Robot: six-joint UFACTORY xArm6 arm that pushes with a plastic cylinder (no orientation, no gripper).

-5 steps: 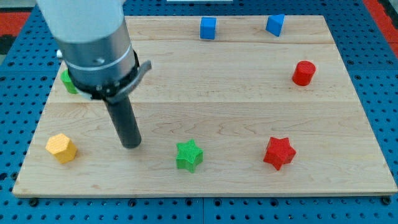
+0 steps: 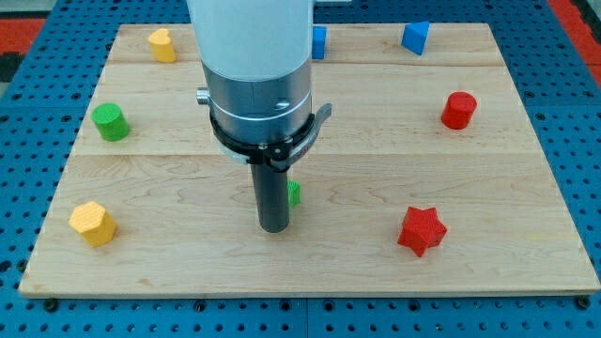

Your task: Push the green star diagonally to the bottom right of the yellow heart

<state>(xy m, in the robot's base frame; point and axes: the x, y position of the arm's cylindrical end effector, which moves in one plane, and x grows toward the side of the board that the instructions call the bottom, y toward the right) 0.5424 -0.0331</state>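
Observation:
My tip stands on the wooden board at lower centre. The green star is almost wholly hidden behind the rod; only a green sliver shows at the rod's right edge, just above the tip. I cannot tell if they touch. The yellow heart lies near the board's top left corner, far up and left of the tip and the star.
A green cylinder sits at the left edge, a yellow hexagon at bottom left. A red star lies at lower right, a red cylinder at the right edge. Two blue blocks sit along the top.
The arm has moved right, its tip now where the green star stood. The star has shifted up the view, behind the rod. The yellow heart has come into sight.

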